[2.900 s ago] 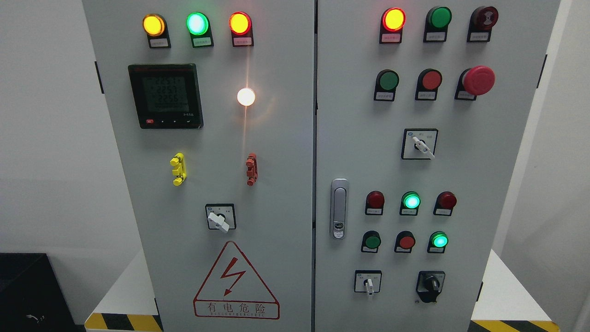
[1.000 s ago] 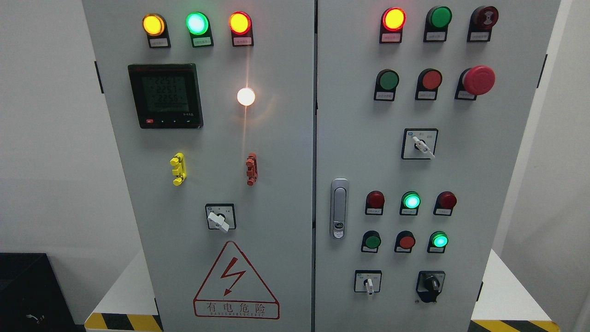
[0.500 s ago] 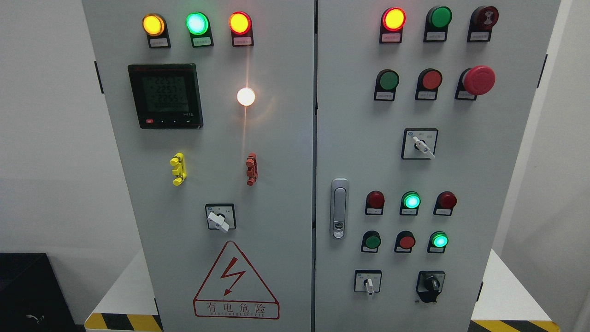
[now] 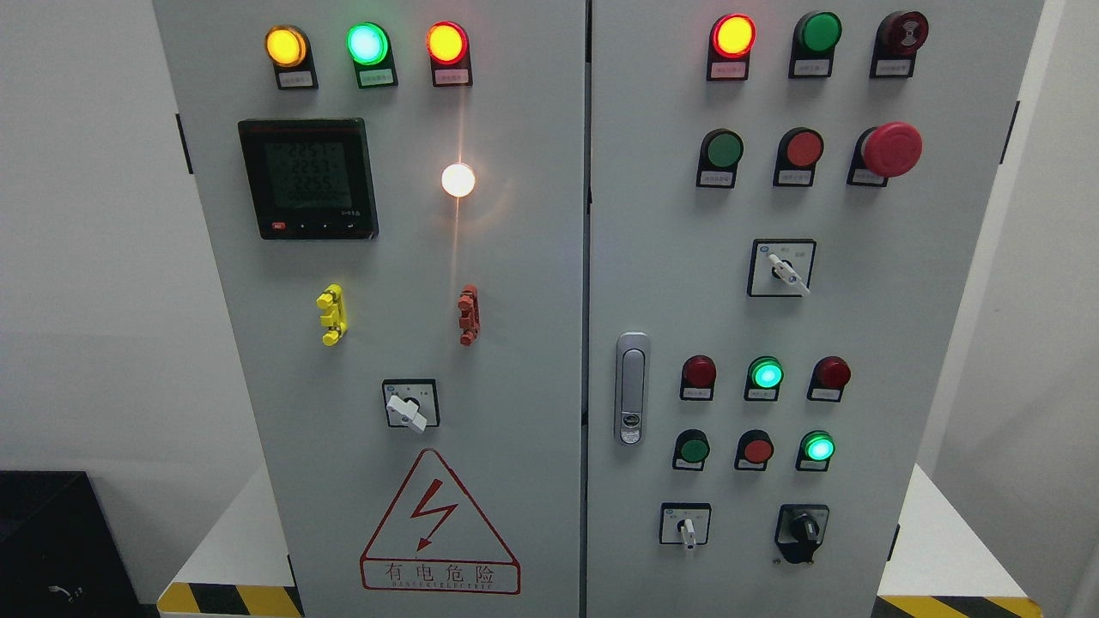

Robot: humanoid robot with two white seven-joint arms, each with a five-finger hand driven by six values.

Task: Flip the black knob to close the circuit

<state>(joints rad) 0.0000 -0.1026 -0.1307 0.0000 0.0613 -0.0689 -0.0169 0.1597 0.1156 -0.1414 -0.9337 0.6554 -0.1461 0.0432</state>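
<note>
The black knob (image 4: 803,530) sits at the lower right of the grey electrical cabinet (image 4: 532,283), on the right door, in a black housing. Its handle points roughly up and slightly left. To its left is a white-handled selector switch (image 4: 686,527). Neither of my hands nor any arm shows in the head view.
The right door carries lit and unlit lamps, push buttons, a red mushroom stop button (image 4: 891,149), another white selector (image 4: 783,269) and a metal door latch (image 4: 632,388). The left door has a meter display (image 4: 308,178), a white selector (image 4: 409,407) and a warning triangle (image 4: 440,525).
</note>
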